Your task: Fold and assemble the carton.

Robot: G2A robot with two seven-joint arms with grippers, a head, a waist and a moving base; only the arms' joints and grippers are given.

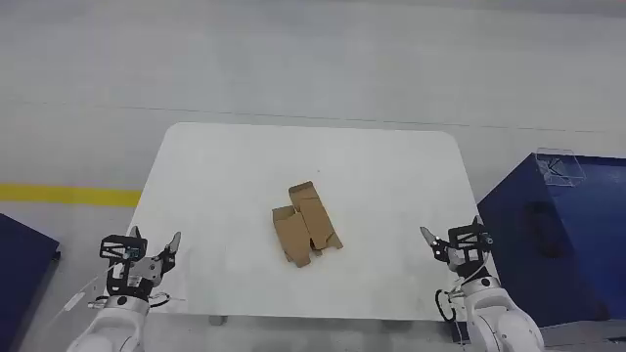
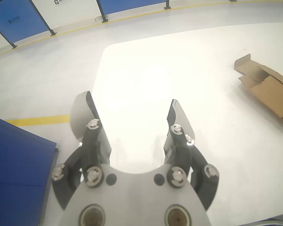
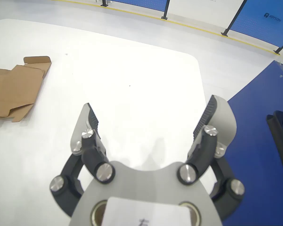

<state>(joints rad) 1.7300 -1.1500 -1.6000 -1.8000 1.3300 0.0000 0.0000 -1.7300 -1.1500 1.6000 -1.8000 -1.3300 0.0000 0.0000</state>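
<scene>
The white surface (image 1: 225,166) carries the brown carton (image 1: 305,223), which lies flat and unfolded near the middle of the surface. The left gripper (image 2: 130,98) is over the near left corner of the surface, its fingers released and holding nothing. The right gripper (image 3: 150,101) is at the near right corner, its fingers released too.

I've got a plain brown carton (image 1: 305,223) on a white table (image 1: 215,176). Left gripper (image 2: 130,96) and right gripper (image 3: 150,99): silver-grey fingers (image 2: 79,114), black ribbed pads (image 2: 92,104). Pale grey floor (image 1: 293,49), yellow stripe (image 1: 68,195), blue box (image 1: 597,254).
</scene>
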